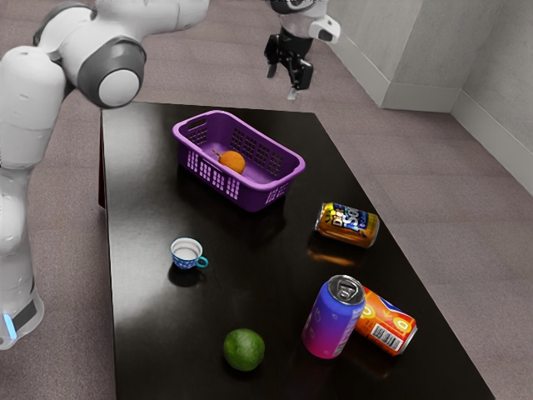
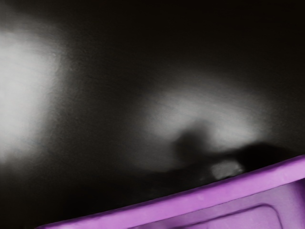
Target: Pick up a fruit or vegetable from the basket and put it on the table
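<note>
At bskt, ext. view shows orange fruit, wrist view rim.

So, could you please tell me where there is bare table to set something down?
Between the cup and gold can, and between basket and cup, the table is bare. It is crowded where the upright can and orange can meet.

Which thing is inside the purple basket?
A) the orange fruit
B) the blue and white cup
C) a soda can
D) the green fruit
A: the orange fruit sits down inside the walls of the purple basket, while the cup, the green fruit and the cans are out on the dark table.
</note>
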You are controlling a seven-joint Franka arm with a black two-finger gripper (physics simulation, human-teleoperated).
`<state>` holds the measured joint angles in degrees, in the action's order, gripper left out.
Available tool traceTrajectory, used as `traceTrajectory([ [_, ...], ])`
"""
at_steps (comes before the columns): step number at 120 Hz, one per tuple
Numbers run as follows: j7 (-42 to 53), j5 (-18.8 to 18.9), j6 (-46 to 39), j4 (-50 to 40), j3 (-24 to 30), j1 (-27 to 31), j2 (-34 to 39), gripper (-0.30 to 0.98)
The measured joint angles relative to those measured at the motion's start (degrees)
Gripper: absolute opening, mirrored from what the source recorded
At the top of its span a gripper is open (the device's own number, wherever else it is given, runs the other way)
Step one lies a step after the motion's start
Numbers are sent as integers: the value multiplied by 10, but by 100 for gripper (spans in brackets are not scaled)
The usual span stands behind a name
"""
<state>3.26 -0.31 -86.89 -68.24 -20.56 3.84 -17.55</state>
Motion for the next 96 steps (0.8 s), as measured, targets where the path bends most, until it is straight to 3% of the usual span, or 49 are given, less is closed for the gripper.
traceTrajectory([
  [20, 5, -15, -11, -29, -19, 2, 8, 69],
  [35, -9, 11, -41, -244, 0, 10, 168, 69],
  [46, -31, 42, -55, -327, 31, 27, 247, 69],
  [59, -81, 51, -60, -347, 39, 0, 268, 69],
  [96, -225, 29, -59, -347, 16, 3, 257, 69],
])
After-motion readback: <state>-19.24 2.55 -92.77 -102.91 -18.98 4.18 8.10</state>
